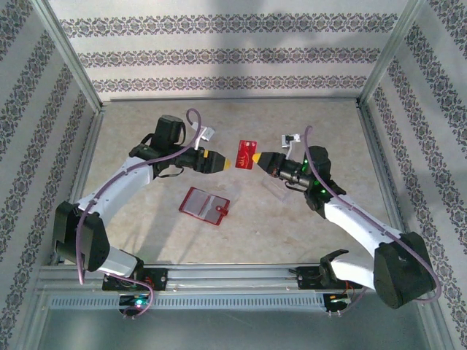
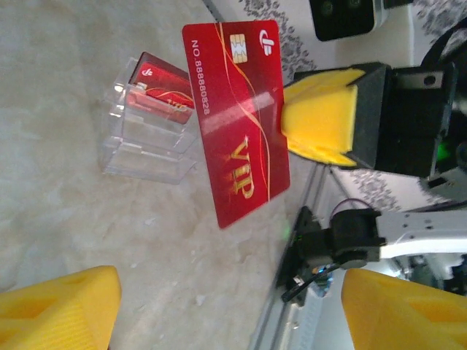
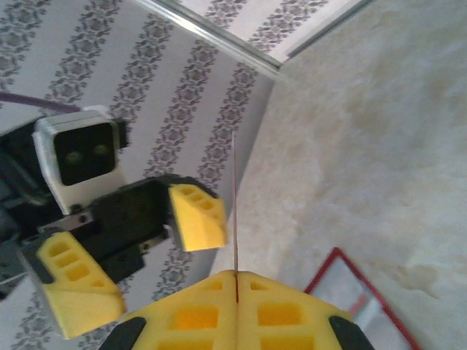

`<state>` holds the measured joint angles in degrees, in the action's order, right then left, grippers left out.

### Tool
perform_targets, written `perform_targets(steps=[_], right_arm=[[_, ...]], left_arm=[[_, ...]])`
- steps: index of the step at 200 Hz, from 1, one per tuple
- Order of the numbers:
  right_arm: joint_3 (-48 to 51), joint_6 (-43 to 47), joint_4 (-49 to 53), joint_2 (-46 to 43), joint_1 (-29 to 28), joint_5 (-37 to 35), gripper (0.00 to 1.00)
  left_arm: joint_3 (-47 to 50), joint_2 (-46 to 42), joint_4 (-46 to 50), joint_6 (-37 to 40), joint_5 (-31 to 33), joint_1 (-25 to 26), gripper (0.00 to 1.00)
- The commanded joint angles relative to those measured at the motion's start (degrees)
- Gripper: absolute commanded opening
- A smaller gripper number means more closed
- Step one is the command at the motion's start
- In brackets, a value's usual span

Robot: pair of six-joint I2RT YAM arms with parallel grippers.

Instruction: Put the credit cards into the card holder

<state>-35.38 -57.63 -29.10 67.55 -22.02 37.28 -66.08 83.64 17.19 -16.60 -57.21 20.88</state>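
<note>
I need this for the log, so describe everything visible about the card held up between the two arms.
The held card is a thin, glossy red plastic rectangle. It carries a gold chip, a small logo, the number NO.888880828, and gold VIP lettering with curved gold lines. It is lifted off the table and looks flat and undamaged. The right hand is shut on one long edge, and nothing else touches the card. The left hand faces it, open and apart from it.

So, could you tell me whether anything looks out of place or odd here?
Nothing looks damaged or spilled. The right gripper pinches one credit card by its edge, a second card stands in the clear tray, and the card holder lies open and flat.
</note>
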Motion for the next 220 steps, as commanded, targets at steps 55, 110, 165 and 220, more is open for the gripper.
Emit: perform_targets(steps=[55, 110, 165, 220], right_arm=[[0.8, -6.4, -13.4, 2.1, -3.4, -2.2, 0.00], [1.2, -6.7, -14.7, 2.6, -4.8, -1.6, 0.00], [1.8, -7.6, -17.5, 3.9, -5.8, -1.6, 0.00], [0.4, -6.1, -14.5, 4.4, -5.9, 0.8, 0.24]], left_arm=[[5.1, 0.3, -23.8, -16.0, -7.8, -1.0, 0.71], [6.0, 1.5, -30.8, -21.0, -10.1, -1.2, 0.61], [6.6, 2.0, -32.0, -21.4, -10.4, -1.2, 0.11], [6.8, 1.8, -31.2, -20.8, -10.4, -1.2, 0.00]])
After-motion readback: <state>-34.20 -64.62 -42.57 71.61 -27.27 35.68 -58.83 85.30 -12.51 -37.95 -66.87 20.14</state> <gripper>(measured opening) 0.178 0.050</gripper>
